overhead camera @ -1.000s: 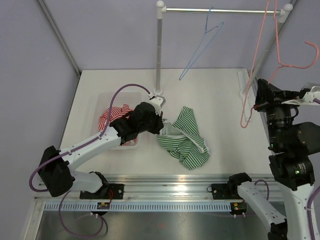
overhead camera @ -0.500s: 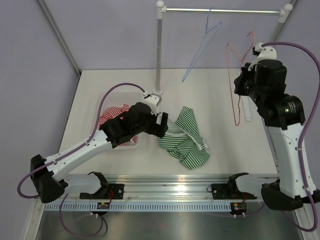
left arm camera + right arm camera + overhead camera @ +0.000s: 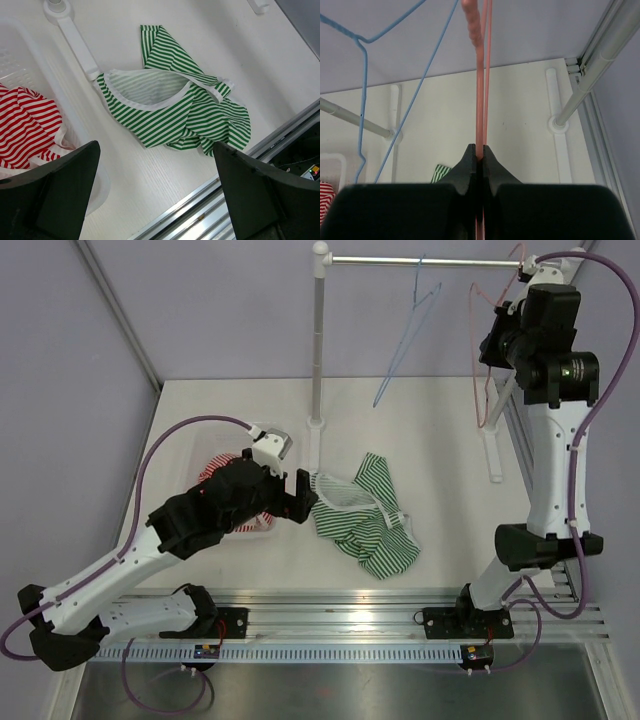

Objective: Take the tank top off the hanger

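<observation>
The green-and-white striped tank top [image 3: 365, 515] lies crumpled on the table, off any hanger; the left wrist view shows it [image 3: 175, 107] just ahead of the fingers. My left gripper [image 3: 300, 495] hovers at its left edge, open and empty [image 3: 155, 150]. My right gripper [image 3: 498, 340] is raised high near the rail and is shut on the pink hanger [image 3: 481, 390]. In the right wrist view the hanger's wire [image 3: 481, 75] runs straight up from between the closed jaws [image 3: 480, 150].
A blue hanger [image 3: 405, 330] hangs on the rack's rail [image 3: 440, 261], left of the pink one. The rack post [image 3: 319, 340] stands behind the tank top. A white basket [image 3: 200, 440] holding a red striped garment [image 3: 215, 475] sits under my left arm.
My left gripper opened, let go of the tank top and drew back to the left. My right arm carried the pink hanger toward the rail.
</observation>
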